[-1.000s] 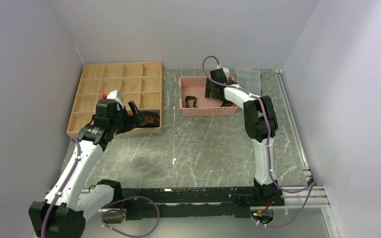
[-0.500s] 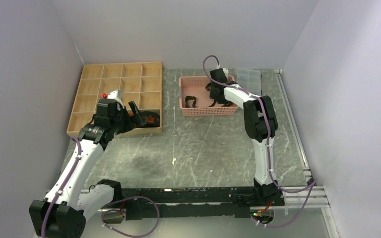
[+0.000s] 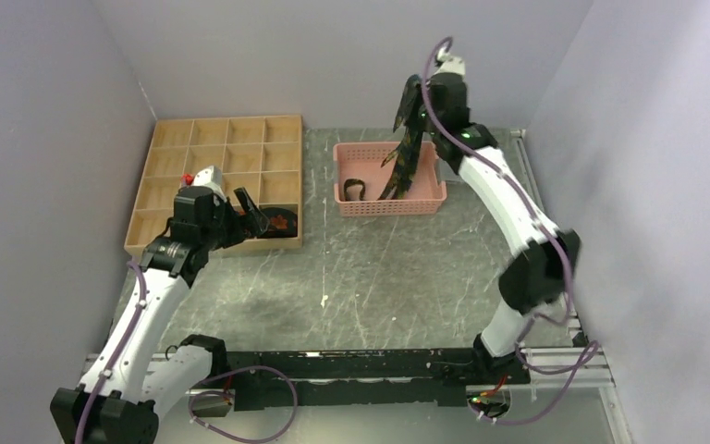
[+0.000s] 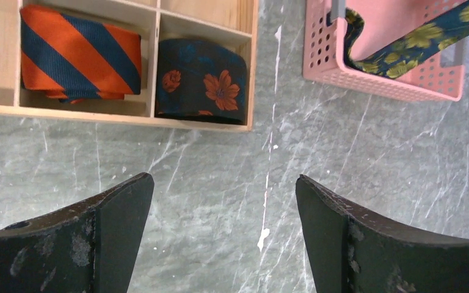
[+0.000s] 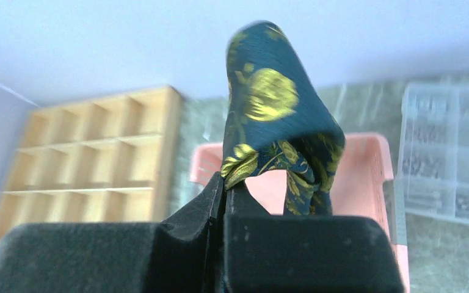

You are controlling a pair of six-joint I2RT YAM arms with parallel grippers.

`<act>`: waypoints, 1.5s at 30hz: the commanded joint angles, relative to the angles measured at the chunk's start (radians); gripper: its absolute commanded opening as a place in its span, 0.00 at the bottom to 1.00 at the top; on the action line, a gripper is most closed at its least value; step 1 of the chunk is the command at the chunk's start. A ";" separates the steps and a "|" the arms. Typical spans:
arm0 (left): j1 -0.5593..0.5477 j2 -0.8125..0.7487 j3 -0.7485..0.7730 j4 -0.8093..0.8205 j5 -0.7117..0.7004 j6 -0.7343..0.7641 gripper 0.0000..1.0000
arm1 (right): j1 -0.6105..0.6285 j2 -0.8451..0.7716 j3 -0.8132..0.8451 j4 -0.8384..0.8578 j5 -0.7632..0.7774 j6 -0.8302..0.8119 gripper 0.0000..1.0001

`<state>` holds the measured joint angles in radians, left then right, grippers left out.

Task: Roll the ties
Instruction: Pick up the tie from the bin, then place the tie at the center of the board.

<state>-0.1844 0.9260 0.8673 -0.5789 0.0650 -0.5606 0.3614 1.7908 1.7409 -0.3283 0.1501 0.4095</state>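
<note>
White links (image 3: 504,194), black joints (image 3: 536,273), purple cables (image 3: 135,282), scuffed left end effector (image 4: 223,180), perhaps rubber

Three plain walls of pale lilac-grey close the scene in: a left wall (image 3: 37,139), a far wall (image 3: 333,55) and a right wall (image 3: 656,185), all bare and smooth. The table (image 3: 379,268) between them has a grey-green marbled top with thin white veins. A metal rail (image 3: 569,310) runs along its right edge. The light is soft and even, leaving only faint shadows. A small white speck (image 3: 324,300) lies near the middle.
</note>
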 commanded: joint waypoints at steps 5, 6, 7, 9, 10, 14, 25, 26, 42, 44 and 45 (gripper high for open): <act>0.003 -0.102 0.012 0.124 0.058 0.027 0.93 | 0.107 -0.504 -0.145 -0.038 -0.034 -0.042 0.00; 0.003 -0.106 0.020 0.136 0.096 0.029 0.93 | 0.122 -0.555 -0.168 -0.061 -0.058 -0.052 0.00; 0.003 -0.109 0.030 0.143 0.137 0.032 0.93 | 0.137 -0.605 -0.195 -0.088 -0.082 -0.062 0.00; -0.004 -0.110 0.056 0.152 0.210 0.041 0.93 | 0.162 -0.706 -0.263 -0.141 -0.141 -0.089 0.00; -0.010 -0.110 0.067 0.158 0.243 0.046 0.93 | 0.169 -0.765 -0.317 -0.162 -0.145 -0.093 0.00; -0.027 -0.103 0.079 0.204 0.309 0.036 0.93 | 0.171 -0.956 -0.482 -0.238 -0.134 -0.076 0.00; -0.300 -0.081 -0.042 0.659 0.356 0.067 0.94 | 0.171 -1.061 -0.401 -0.224 -0.400 0.020 0.00; -0.317 -0.081 -0.057 0.722 0.356 0.072 0.94 | 0.171 -1.034 -0.326 -0.248 -0.426 0.012 0.00; -0.459 0.253 0.193 1.240 0.888 0.367 0.94 | 0.185 -0.920 0.008 -0.290 -0.769 0.196 0.00; -0.488 0.316 0.232 1.306 0.983 0.315 0.94 | 0.185 -0.927 -0.005 -0.279 -0.776 0.217 0.00; -0.509 0.348 0.247 1.339 1.009 0.289 0.94 | 0.186 -0.931 -0.015 -0.269 -0.779 0.227 0.00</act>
<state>-0.6418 1.1954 1.0355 0.5861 0.8471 -0.2485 0.5442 0.8684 1.7485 -0.6777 -0.5640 0.5564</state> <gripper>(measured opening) 0.934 0.022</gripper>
